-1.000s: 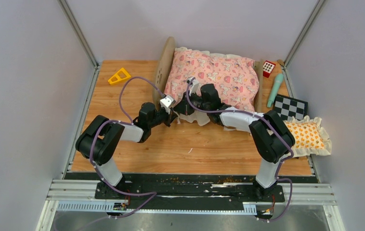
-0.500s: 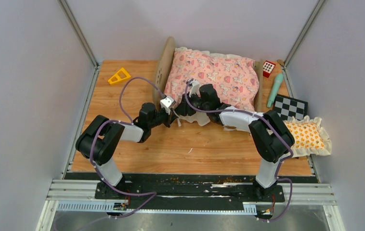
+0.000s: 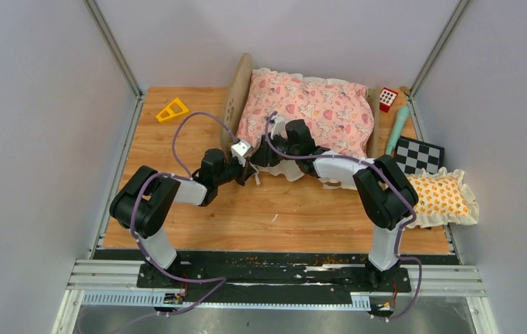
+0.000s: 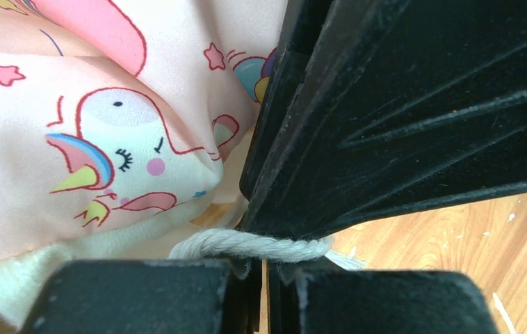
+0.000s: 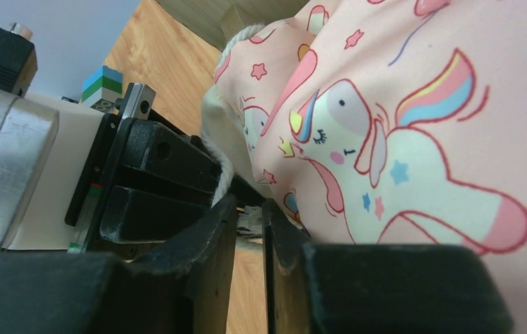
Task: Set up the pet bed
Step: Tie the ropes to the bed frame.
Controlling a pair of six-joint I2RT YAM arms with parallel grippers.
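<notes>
From above, the pet bed (image 3: 302, 115) lies at the far middle of the wooden table (image 3: 274, 209). Its long axis runs across the table from left to right. The rounded headboard (image 3: 237, 97) is at the left end and the footboard (image 3: 373, 120) at the right. The pink unicorn quilt (image 3: 316, 111) covers it, with its frill spilling over the near side. Both arms reach to the near left corner of the bed, where the left gripper (image 3: 252, 170) and the right gripper (image 3: 259, 160) meet tip to tip. A yellow triangle (image 3: 172, 110) lies far left. A red block (image 3: 388, 97), a teal stick (image 3: 397, 130), a checkered board (image 3: 419, 154) and an orange frilled pillow (image 3: 441, 197) are on the right. In the left wrist view the left fingers (image 4: 142, 296) are pressed together. A white cord (image 4: 250, 245) lies across their tips beneath the quilt's edge, and the right gripper's black body is just beyond it. I cannot tell whether the cord is pinched. In the right wrist view the right fingers (image 5: 198, 264) stand a narrow slit apart and the cord runs down into that slit, beside the quilt. I cannot tell whether they clamp it.
</notes>
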